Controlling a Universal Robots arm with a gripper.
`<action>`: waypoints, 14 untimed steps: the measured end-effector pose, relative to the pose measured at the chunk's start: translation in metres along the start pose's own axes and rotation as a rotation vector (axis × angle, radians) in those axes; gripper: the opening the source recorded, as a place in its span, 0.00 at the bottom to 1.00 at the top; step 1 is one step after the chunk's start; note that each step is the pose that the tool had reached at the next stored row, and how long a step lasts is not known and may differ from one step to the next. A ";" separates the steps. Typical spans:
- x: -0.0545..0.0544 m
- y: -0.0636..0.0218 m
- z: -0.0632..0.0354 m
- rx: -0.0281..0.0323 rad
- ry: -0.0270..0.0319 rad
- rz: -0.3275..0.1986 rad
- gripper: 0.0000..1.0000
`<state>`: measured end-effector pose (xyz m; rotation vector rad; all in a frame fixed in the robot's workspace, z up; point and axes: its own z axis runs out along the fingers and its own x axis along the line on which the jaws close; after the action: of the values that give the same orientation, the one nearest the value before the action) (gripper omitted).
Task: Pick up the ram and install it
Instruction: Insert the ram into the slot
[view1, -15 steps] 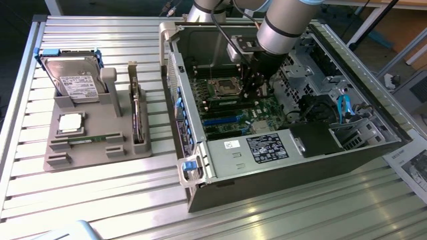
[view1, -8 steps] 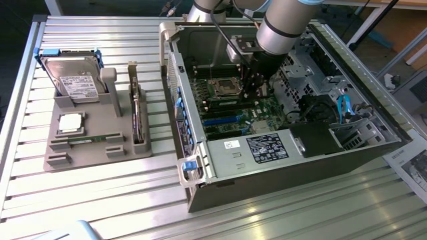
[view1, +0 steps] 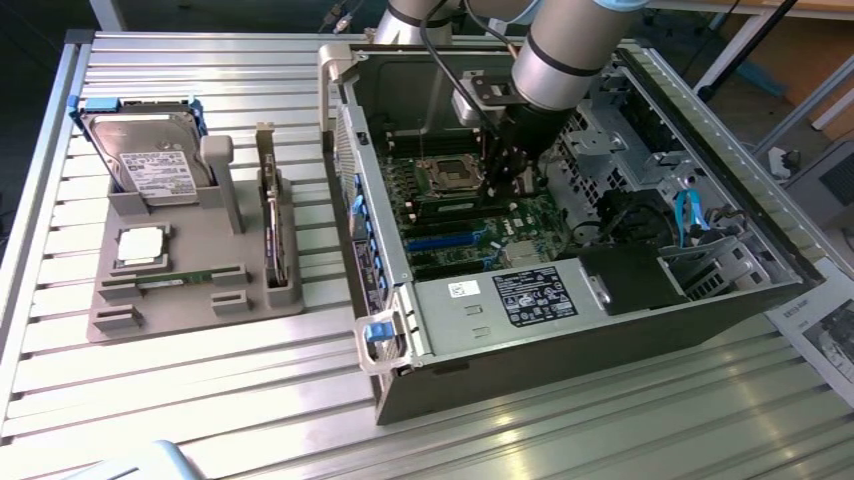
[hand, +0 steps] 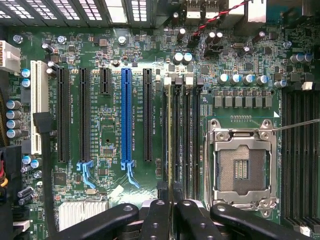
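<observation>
Gripping ram (hand: 170, 131), tool (hand: 172, 204) nearly closed; thin green stick, seen edge-on, seemingly over memory slots (hand: 192, 140).

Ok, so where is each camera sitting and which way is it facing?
Exterior view: off the arm and high up, looking down at the slatted table and the open computer case; the arm reaches into the case.
Wrist view: on the wrist, looking straight down at the motherboard; the gripper shows, shut on the ram at the memory slots.
Shared: both show the motherboard and its empty processor socket.
</observation>
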<state>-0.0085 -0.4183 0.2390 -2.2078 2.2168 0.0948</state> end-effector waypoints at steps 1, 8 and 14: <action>0.000 0.0000 0.0000 0.0000 0.0000 0.000 0.12; 0.000 -0.0001 0.0021 0.0030 0.0002 0.000 0.12; 0.000 0.0008 0.0033 0.0062 -0.0003 0.000 0.12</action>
<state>-0.0095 -0.4182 0.2357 -2.2049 2.2136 0.0882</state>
